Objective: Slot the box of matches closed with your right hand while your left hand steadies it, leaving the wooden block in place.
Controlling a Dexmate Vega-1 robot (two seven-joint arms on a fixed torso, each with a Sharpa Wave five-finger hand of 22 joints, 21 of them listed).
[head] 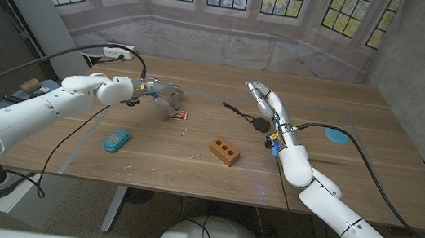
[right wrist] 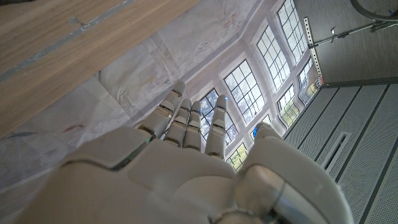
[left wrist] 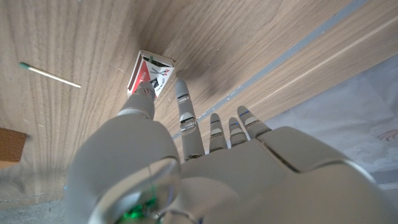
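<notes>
Head view: left robot hand (head: 162, 96) fingertips touch the small red-and-white cardboard matchbox (head: 181, 116), holding nothing; right robot hand (head: 264, 101) open, must approach to push.

Blue oval item (head: 117, 140) at eight o'clock, blue disc (head: 336, 136) at three, loose match (left wrist: 50, 74) on the wooden table (head: 370, 173)

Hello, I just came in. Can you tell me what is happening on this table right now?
A two-armed robot is working at a wooden table. Its left hand touches a small box of matches with a fingertip, as the left wrist view shows. Its right hand is raised, fingers spread, holding nothing, away from the box. A wooden block stands nearer the front edge, untouched, with a few loose matches around. Closing does not seem started.
</notes>
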